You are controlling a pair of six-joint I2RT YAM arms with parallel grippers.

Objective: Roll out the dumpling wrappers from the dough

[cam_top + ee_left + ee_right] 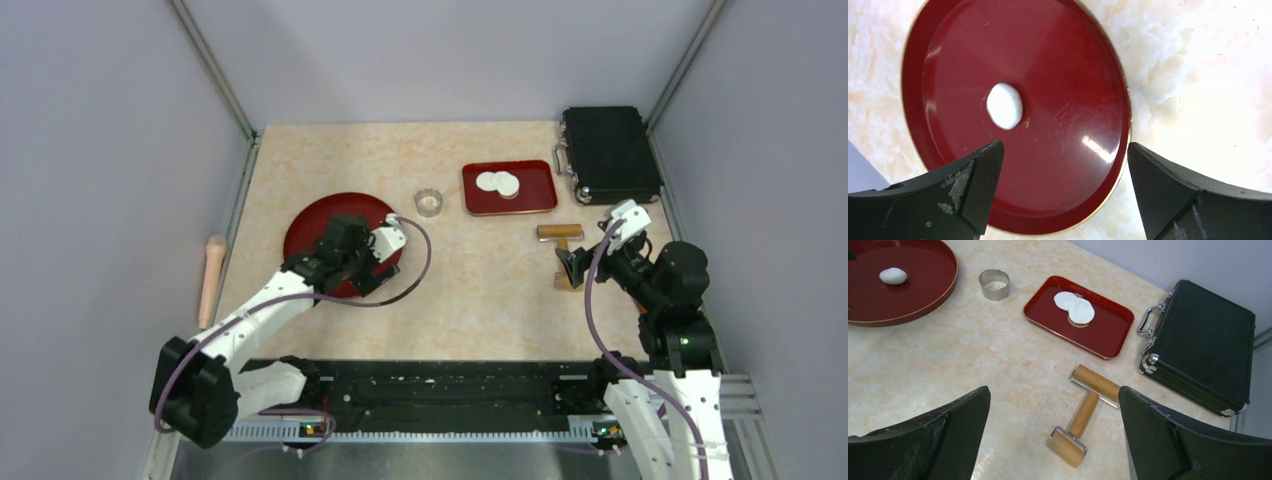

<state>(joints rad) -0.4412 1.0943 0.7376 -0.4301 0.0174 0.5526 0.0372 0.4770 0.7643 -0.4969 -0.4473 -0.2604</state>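
There is one small oval white dough lump [1004,106] and one round red plate [1058,75], at nine o'clock. Two thin round white dough discs [1081,313] show on one rectangular red tray [1108,332] at one o'clock. There is one small metal ring [994,284], one double-headed wooden roller [1083,415], one black case [1203,340] and one wooden rolling pin [212,275].

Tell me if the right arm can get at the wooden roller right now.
Probably yes: the right gripper hangs open right above the wooden roller, and nothing lies between them.
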